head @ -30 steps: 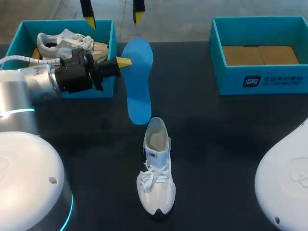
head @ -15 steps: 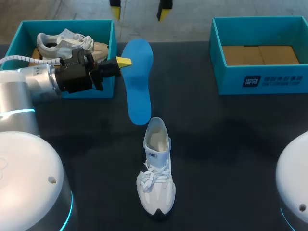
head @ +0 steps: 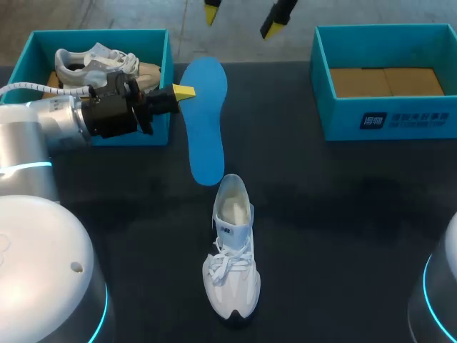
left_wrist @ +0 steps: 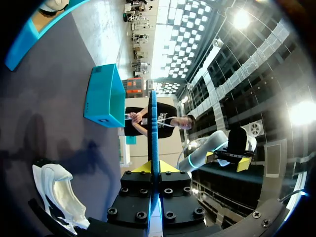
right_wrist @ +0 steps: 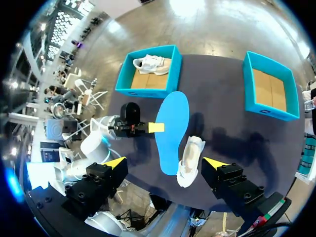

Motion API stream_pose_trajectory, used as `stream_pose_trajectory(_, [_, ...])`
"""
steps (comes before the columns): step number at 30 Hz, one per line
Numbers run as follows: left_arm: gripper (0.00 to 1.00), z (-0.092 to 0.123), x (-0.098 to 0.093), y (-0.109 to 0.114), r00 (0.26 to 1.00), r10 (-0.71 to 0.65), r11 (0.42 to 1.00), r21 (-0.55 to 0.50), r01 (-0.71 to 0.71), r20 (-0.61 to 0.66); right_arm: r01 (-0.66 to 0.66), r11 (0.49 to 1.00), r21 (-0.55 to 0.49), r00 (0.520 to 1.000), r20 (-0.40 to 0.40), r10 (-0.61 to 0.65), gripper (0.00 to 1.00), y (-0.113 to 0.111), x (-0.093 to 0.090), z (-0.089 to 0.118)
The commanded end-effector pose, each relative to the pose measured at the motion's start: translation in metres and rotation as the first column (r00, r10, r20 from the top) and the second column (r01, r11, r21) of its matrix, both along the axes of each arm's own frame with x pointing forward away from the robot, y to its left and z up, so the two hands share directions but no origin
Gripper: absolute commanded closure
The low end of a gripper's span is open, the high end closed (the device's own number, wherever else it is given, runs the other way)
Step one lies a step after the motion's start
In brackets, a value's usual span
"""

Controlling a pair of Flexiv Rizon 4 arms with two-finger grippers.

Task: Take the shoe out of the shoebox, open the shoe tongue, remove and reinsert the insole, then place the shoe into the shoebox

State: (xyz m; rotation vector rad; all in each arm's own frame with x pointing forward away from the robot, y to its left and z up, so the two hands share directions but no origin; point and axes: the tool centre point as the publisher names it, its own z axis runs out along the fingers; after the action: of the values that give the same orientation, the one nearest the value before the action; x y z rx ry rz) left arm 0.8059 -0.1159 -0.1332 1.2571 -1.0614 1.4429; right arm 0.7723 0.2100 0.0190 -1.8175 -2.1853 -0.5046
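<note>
The dark matte table (head: 343, 236) fills most of the head view. At lower centre stands the white lace-up sneaker (head: 231, 250), out of any box, toe toward the bottom edge and collar gaping. Directly above it in the frame is the long blue foam insole (head: 203, 121), which the left gripper (head: 182, 92) clamps by one edge between both fingers. At upper left, the left teal cardboard shoebox (head: 153, 43) contains a second white sneaker (head: 96, 63). At upper right sits the right teal cardboard shoebox (head: 385, 118), showing its brown floor. At top centre the right gripper (head: 243, 18) hangs with its fingers spread wide, holding nothing.
</note>
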Motion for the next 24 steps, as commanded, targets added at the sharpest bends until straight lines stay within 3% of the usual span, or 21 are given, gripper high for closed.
stream_pose_trajectory(1, [1.0,0.0,-0.001,0.001,1.0,0.0,1.0,0.003,0.0,-0.001,-0.036,0.878,0.477,0.997,-0.04,0.063,0.0,-0.007,-0.002,-0.011])
stream_pose_trajectory(17, [1.0,0.0,-0.001,0.001,1.0,0.0,1.0,0.003,0.0,-0.001,-0.046,0.737,0.674,0.997,-0.011,0.072,0.0,-0.011,0.001,-0.034])
stream_pose_trajectory(24, [1.0,0.0,-0.001,0.001,1.0,0.0,1.0,0.003,0.0,-0.001,-0.041,0.703,0.71,0.998,-0.007,0.065,0.0,-0.015,0.0,-0.04])
